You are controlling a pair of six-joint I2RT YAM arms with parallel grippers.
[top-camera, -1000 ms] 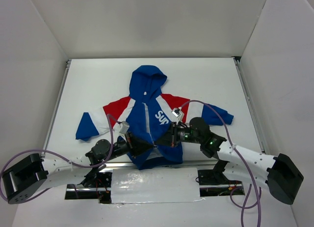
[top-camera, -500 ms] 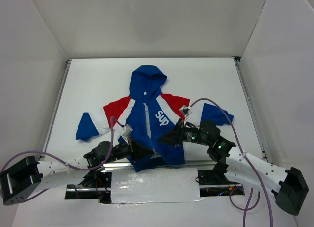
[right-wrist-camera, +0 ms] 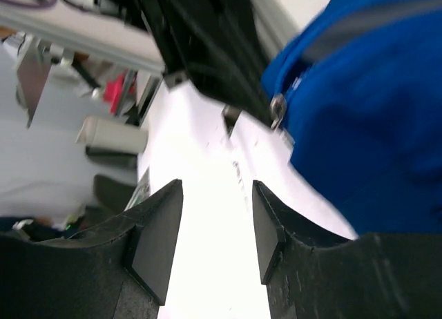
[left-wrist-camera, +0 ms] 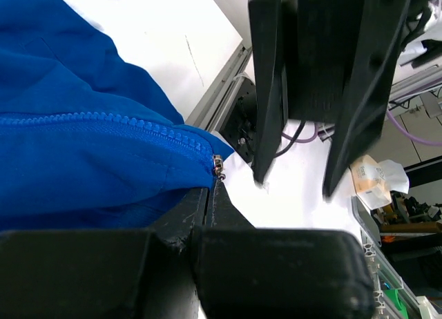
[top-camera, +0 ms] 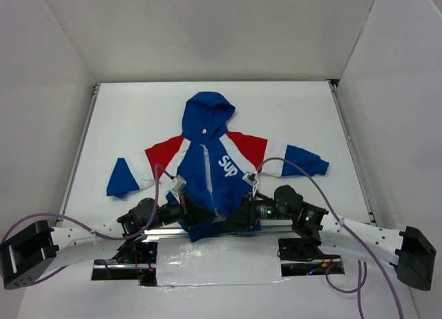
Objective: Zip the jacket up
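Note:
The blue jacket [top-camera: 207, 168] with red shoulders and a hood lies flat in the middle of the table, hem toward the arms. My left gripper [top-camera: 213, 215] is shut on the jacket's bottom hem [left-wrist-camera: 103, 174], right at the lower end of the zipper [left-wrist-camera: 103, 122]. A small metal zipper piece [left-wrist-camera: 219, 168] sits just beyond its tips [left-wrist-camera: 213, 189]. My right gripper [top-camera: 232, 221] is open and empty [right-wrist-camera: 210, 222], well above the table just off the hem. It faces the left gripper [right-wrist-camera: 207, 56] and the zipper piece [right-wrist-camera: 277, 109].
A metal rail [top-camera: 283, 226] runs along the near table edge under both grippers. A white taped panel [top-camera: 217, 260] lies between the arm bases. Purple cables [top-camera: 290, 163] loop over the jacket's left sleeve. White walls stand on three sides.
My right gripper has dropped from over the jacket's chest toward the near edge and now sits open at the hem beside the left gripper. The left gripper has barely moved.

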